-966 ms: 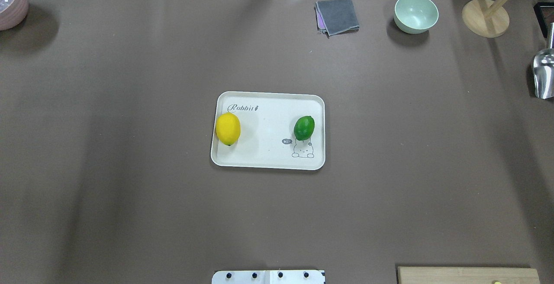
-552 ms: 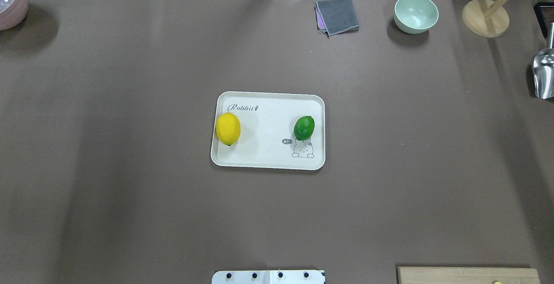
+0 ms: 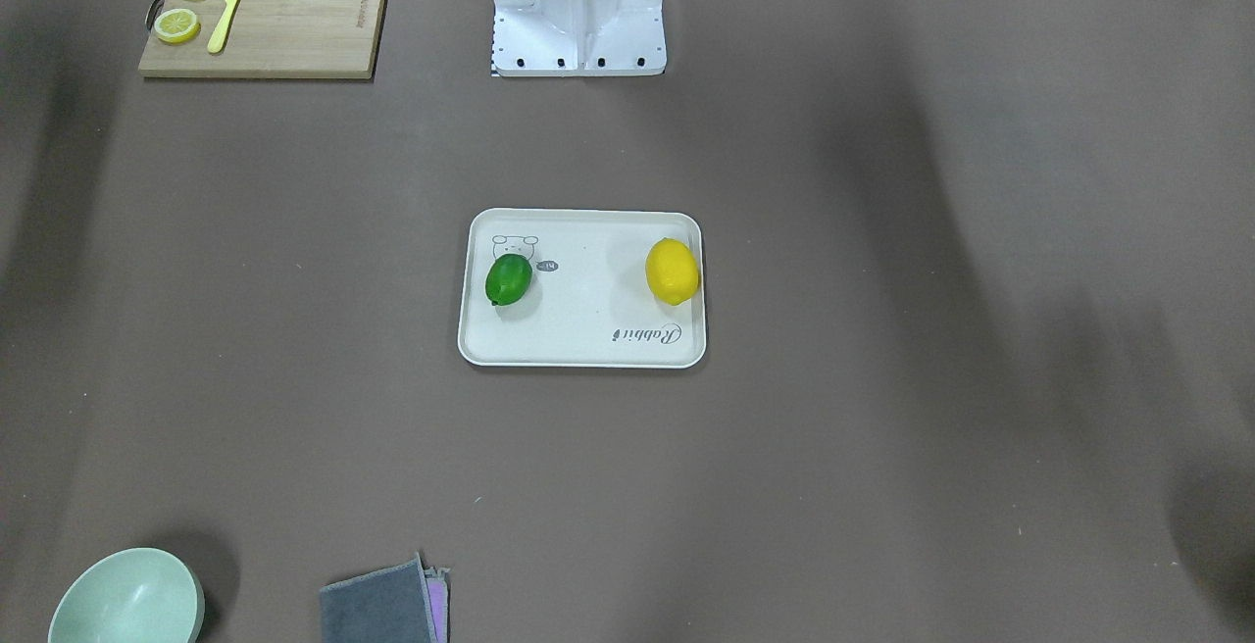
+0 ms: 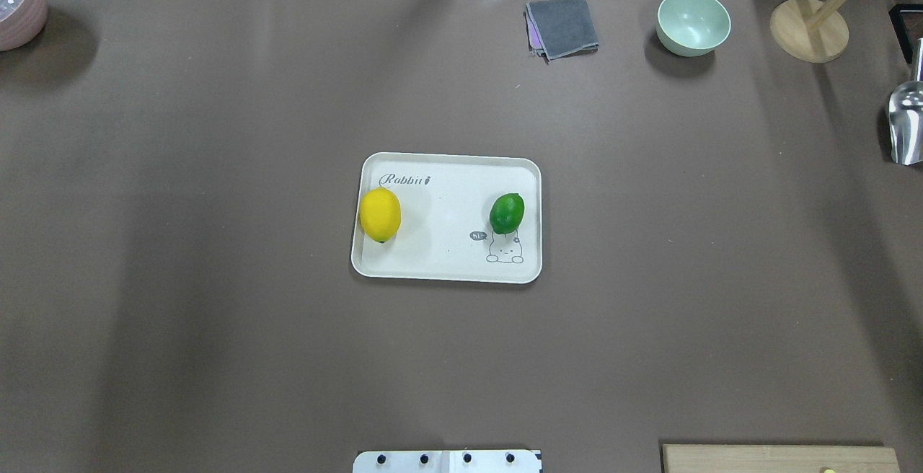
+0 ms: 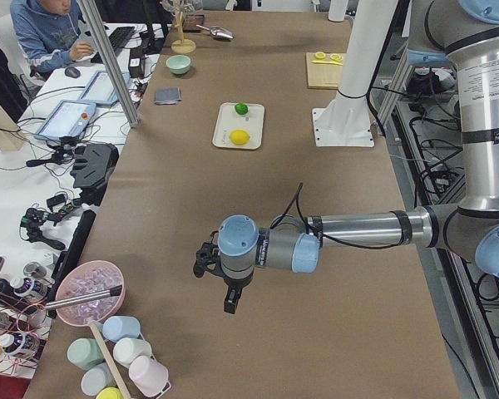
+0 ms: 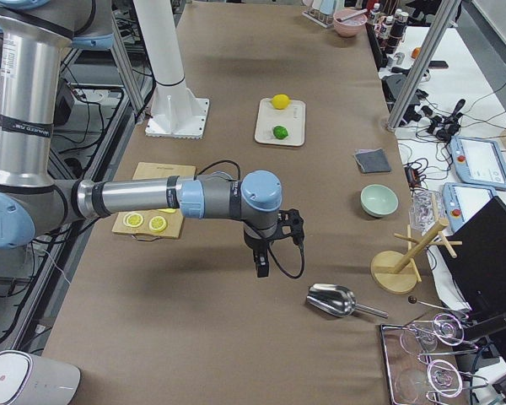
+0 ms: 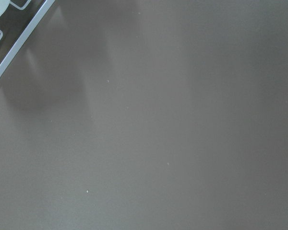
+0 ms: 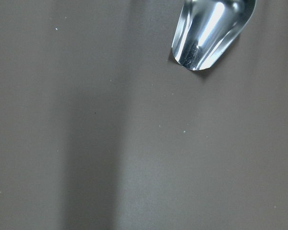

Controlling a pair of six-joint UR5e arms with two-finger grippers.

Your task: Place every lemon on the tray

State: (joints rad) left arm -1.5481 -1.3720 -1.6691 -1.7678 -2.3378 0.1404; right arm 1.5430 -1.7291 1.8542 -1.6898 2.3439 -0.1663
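Well, job's prob. done: yellow lemon (image 4: 380, 215) sits hard against the tray (image 4: 447, 267) left rim & green lemon (image 4: 507, 213) nearer its right. A knock could roll the yellow one onto the surface (image 4: 216, 314). Left tool (image 5: 222, 284) & right tool (image 6: 264, 257) hang far off; spread or pressed together, can't tell. Mint bowl (image 4: 693, 22) looks empty.

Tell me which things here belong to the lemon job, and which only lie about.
Of the job: yellow lemon, green lemon, tray.
Lying about: cutting board, lemon slices, yellow knife, green bowl, grey cloth, metal scoop, wooden stand.
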